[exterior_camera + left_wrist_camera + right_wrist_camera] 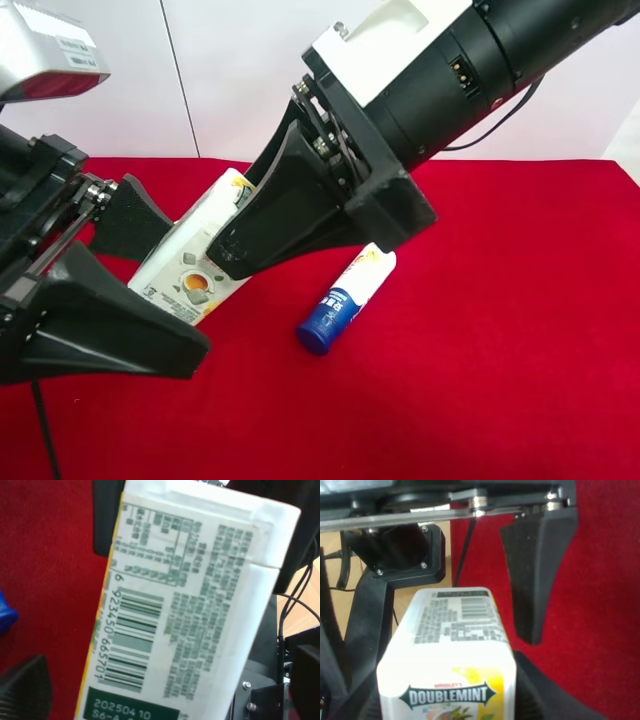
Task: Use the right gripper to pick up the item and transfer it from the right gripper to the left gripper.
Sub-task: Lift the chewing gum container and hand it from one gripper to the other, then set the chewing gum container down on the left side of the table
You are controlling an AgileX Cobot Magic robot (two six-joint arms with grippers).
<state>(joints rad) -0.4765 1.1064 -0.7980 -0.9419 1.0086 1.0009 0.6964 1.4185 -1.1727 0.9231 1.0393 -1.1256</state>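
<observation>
A white Doublemint container [190,262] with a yellow side is held above the red cloth. My right gripper [228,235], on the arm at the exterior high view's right, is shut on its upper end; in the right wrist view the container [451,645] fills the space between my jaws. My left gripper [182,288], on the arm at that view's left, is open, with one finger on each side of the container's lower end. In the left wrist view the barcode side [185,605] is very close, and one left finger [25,690] stands apart from it.
A white bottle with a blue cap [345,298] lies on the red cloth [500,330] just under the right arm. Its cap shows at the edge of the left wrist view [5,617]. A white wall stands behind the table.
</observation>
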